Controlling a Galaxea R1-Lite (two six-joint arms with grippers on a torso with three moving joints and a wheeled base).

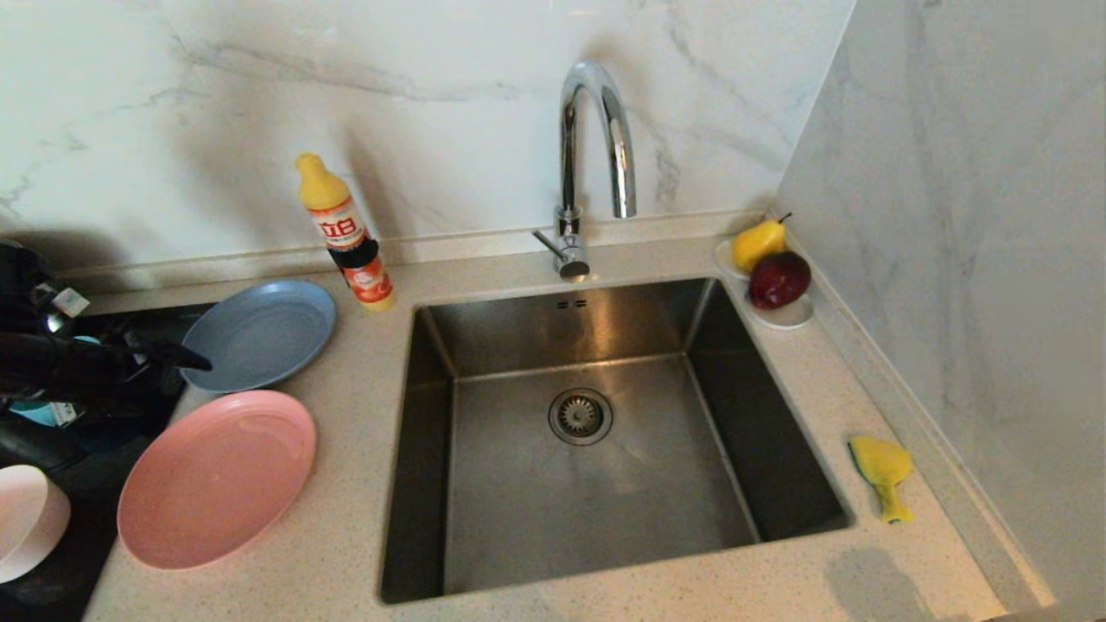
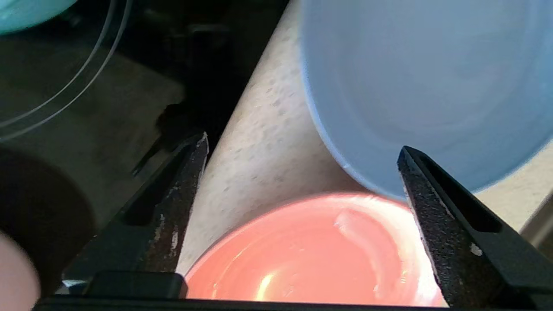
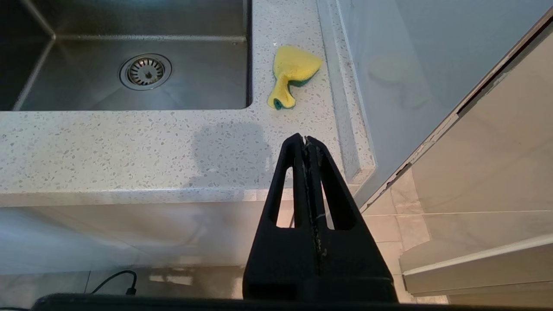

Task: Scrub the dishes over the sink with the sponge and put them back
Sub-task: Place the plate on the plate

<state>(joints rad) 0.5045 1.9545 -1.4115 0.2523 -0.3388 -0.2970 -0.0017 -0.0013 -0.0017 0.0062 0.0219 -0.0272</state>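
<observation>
From the head view, a pale speckled stone counter (image 1: 346, 553) runs under a white marble backsplash, with a marble side wall closing the corner on the right. The sink (image 1: 596, 484) sits in the middle, drain strainer at its centre and the faucet (image 1: 592, 138) behind it. Left of the sink lie the grey-blue plate (image 1: 259, 335) and, nearer the robot, the pink plate (image 1: 216, 477), both flat on the counter. The sponge (image 1: 881, 471) lies twisted on the counter right of the sink. A detergent bottle (image 1: 346, 233) stands behind the plates; a pear (image 1: 759, 242) and a dark red fruit sit in a white dish at the far right corner. The left gripper (image 1: 186, 358) shows at the left edge, dark against a black cooktop and hard to make out; the pale pink bowl (image 1: 26, 518) is cut off at the frame's edge.

In the left wrist view, the left gripper (image 2: 302, 151) hangs with jaws wide and nothing between them, above the two plates' neighbouring rims. A teal sliver shows in one corner.

In the right wrist view, the right gripper (image 3: 306, 140) hangs off the counter's front edge, fingers pressed together, sponge (image 3: 293, 73) well beyond it.
</observation>
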